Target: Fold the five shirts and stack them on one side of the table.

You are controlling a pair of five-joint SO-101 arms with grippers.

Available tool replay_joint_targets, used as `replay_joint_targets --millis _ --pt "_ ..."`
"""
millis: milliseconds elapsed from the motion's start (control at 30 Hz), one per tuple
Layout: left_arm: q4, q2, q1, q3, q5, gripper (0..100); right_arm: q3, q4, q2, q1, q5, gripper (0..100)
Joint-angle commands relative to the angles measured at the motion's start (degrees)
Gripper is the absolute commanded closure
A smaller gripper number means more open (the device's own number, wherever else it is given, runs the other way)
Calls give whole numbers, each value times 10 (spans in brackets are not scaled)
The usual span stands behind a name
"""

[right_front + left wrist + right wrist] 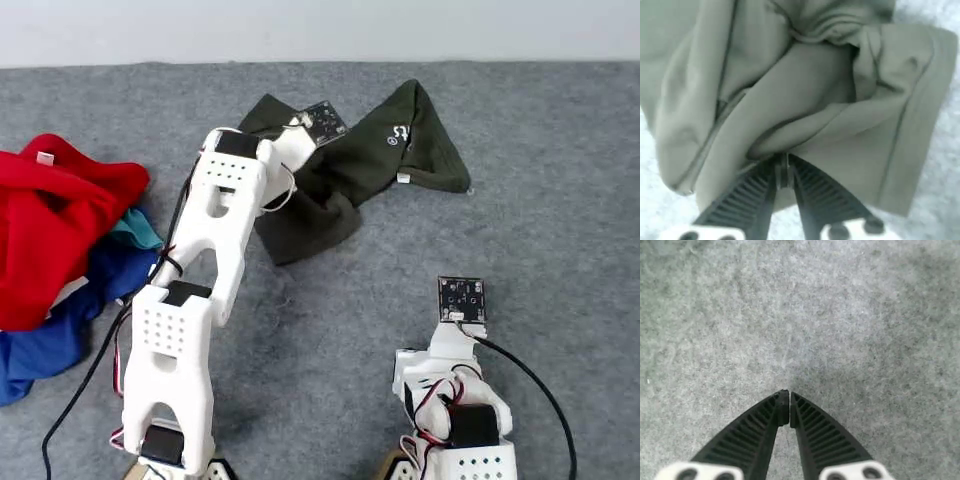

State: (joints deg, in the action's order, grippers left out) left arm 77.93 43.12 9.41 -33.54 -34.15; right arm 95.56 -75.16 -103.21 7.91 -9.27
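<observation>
A dark green shirt [385, 150] lies crumpled at the back middle of the grey table [560, 250]. The left arm [225, 220] stretches out to the shirt's left part. In the left wrist view my left gripper [783, 167] is shut on a fold of the dark green shirt [840, 135], whose cloth bunches up around the fingertips. The right arm [455, 400] sits low at the front right. My right gripper [785, 407] is shut with nothing in it, just above bare grey felt [840, 315].
At the left edge lies a heap of shirts: a red one [50, 220] on top, a blue one [60, 320] beneath and a teal one [135, 230] peeking out. A black cable [90, 380] runs along the left arm's base.
</observation>
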Motion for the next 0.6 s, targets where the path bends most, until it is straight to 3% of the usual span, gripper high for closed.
replay_joint_targets --millis 0,167,333,567 --pt "70 -8 17 -29 -6 986 8 4 -6 2 6 990" --pt "190 -8 51 -29 -8 985 8 4 -6 2 6 990" --pt "211 -8 61 -27 -12 981 8 4 -6 2 6 990" --pt "224 -3 54 -25 -33 864 8 4 -6 2 6 990"
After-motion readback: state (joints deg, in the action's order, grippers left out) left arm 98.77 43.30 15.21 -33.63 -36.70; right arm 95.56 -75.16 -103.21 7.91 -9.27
